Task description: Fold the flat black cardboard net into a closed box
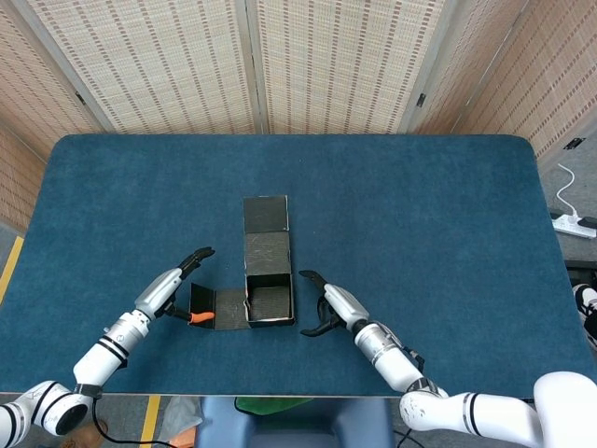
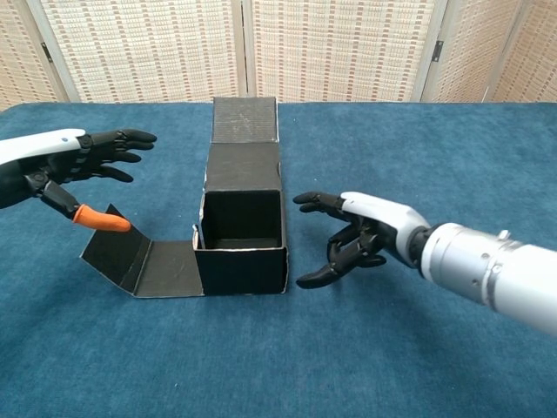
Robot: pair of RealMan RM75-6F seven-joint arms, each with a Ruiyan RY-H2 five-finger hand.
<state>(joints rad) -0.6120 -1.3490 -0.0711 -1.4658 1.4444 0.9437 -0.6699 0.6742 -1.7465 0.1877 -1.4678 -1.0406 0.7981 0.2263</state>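
Both hands are empty with fingers spread, and we have the box between them. Our left hand (image 2: 83,157) hovers over the flap (image 2: 144,261) that lies flat on the table (image 1: 420,205), its orange-tipped thumb (image 2: 100,218) pointing down toward the flap's raised outer end; whether it touches the card we cannot tell. Our right hand (image 2: 357,235) sits just beside the box's other wall, fingers curved toward it but apart from it.

We see the black cardboard box (image 2: 242,239) half formed. Its walls stand upright around an open top, with the floor visible inside. Beyond both hands, the long lid panel (image 2: 244,131) leans back away from us, its end flap raised above the table.

We judge the next job to be lifting the left flap and folding it in, then bringing the lid over.

Several things could go wrong from here. The box is light and nothing holds it, so a push from the left hand may slide it across the cloth instead of bending the crease. The right hand is close enough to brace it, but too hard a push there could cave the wall inward. The flap lies low on the table, so the thumb may skid over it rather than get beneath it. Folded in the wrong order, the lid may trap the flap outside.
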